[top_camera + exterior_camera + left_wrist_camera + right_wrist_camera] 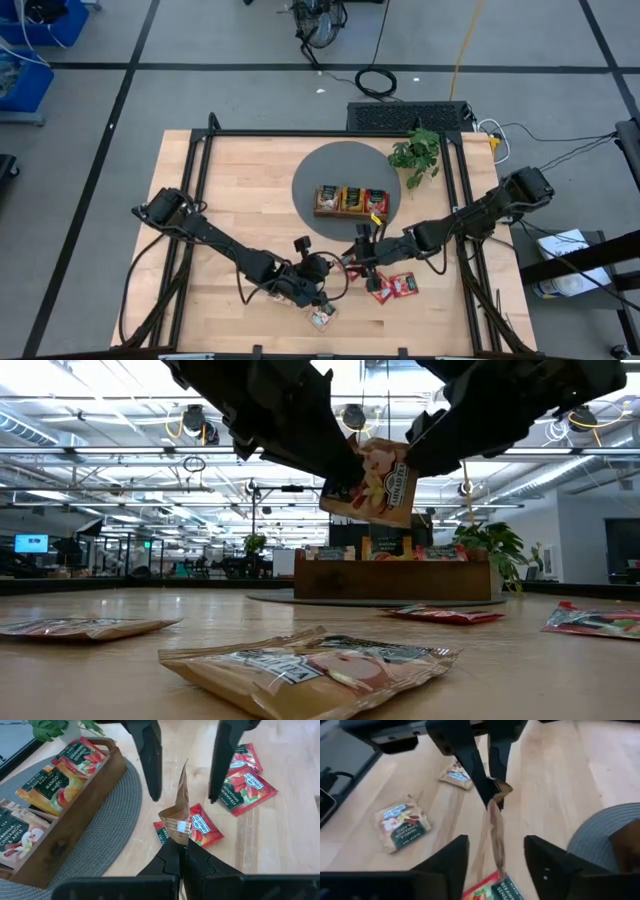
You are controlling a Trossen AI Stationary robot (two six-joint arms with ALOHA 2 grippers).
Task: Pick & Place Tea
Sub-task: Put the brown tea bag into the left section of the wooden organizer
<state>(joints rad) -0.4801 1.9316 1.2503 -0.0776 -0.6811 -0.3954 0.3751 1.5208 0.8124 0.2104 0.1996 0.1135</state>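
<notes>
A beige tea packet [182,795] is up in the air between my two grippers, over the table's near middle [352,262]. My left gripper [181,842] is shut on it. My right gripper [496,840] is open; its fingers stand on either side of the packet's free end with a gap on each side. Loose packets lie flat on the wood: three red ones [405,286] [380,290] and two beige ones [320,318]. The wooden tray [350,213] holds upright packets. My left gripper pinches the beige packet between its two fingers at one crumpled end [177,827], coming from the table's left. The packet is lifted clear of the table [370,480] and stretches from the fingers toward my right gripper, edge-on to both wrist views.
The tray sits on a round grey mat [330,170] at the table's far middle, with a leafy plant [418,155] at its right. The two loose beige packets [402,825] [457,772] lie near the front edge. Bare wood stretches over the table's left half.
</notes>
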